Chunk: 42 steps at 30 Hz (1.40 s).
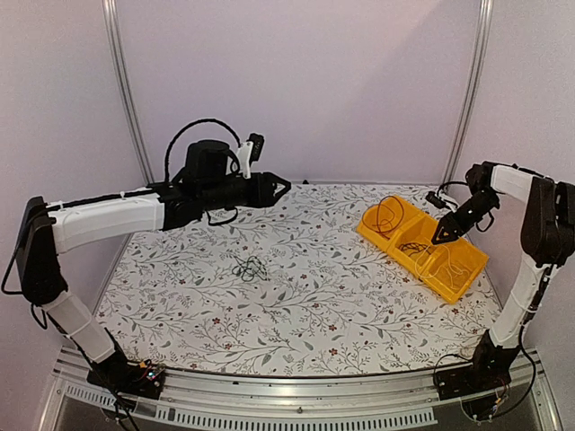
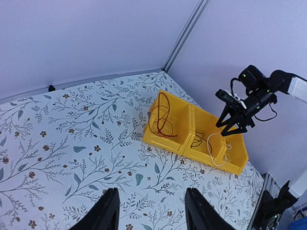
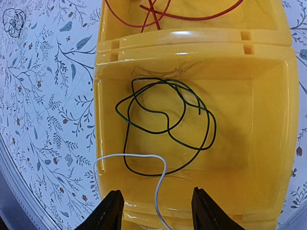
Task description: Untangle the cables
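A small dark tangle of cables (image 1: 250,267) lies on the flowered tablecloth near the middle, also seen far off in the right wrist view as the tangle (image 3: 14,21). A yellow three-part bin (image 1: 395,254) holds separate cables: a red cable (image 3: 168,12), a dark green cable (image 3: 165,124) and a white cable (image 3: 160,191). My right gripper (image 3: 158,213) hovers open over the bin. The white cable runs loose between its fingers and loops over the bin's side wall. My left gripper (image 1: 280,188) hangs open above the table's far side, nothing in it.
The bin (image 2: 165,141) stands at the table's right side, angled toward the back corner. Purple walls with metal posts (image 1: 126,99) close in the back and sides. A thick black hose (image 1: 193,130) loops over the left arm.
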### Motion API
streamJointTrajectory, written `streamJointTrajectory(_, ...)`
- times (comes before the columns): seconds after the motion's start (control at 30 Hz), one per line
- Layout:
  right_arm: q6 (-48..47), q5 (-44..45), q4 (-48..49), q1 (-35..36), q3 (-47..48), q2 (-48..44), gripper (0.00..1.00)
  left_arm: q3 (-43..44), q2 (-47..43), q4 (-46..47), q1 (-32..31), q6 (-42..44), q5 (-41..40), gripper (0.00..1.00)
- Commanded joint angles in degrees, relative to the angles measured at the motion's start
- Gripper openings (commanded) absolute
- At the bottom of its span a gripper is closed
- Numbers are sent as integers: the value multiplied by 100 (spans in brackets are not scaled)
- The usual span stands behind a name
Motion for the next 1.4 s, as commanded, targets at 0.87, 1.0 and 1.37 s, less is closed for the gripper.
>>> streamJointTrajectory(0.87,-182,83,-698,241,497,509,6,-438,-425,192,64,-276,-239,46)
streamJointTrajectory(1.0,-341,81,-944,241,526,107,2,-452,-401,215,68,-225,-247,46)
streamJointTrajectory(1.37,-1288,1177,-881,30,-729,-1443,0,-577,-213,429,73,-348,-40,46)
